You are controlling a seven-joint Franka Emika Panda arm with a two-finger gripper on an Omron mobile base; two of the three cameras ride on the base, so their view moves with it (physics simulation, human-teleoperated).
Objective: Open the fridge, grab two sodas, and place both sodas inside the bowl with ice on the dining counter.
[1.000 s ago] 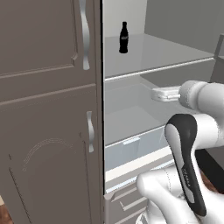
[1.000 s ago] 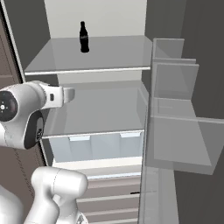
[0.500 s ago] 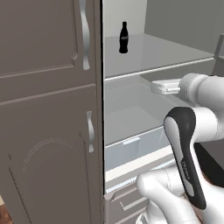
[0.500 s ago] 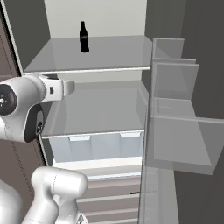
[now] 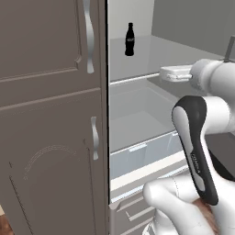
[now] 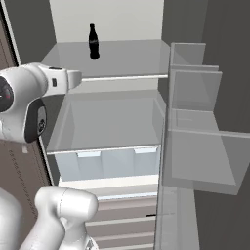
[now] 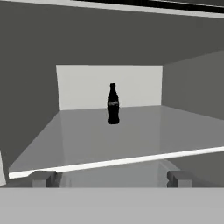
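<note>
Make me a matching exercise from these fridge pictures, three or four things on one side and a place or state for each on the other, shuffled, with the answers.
Things:
1. soda
2. gripper
3. fridge
4. cabinet

Places or states:
A. door swung open
B. upright on the top shelf
C. doors closed, left of the fridge
D. open, at the shelf's front edge

Pairs: 1-B, 2-D, 3-A, 4-C
</note>
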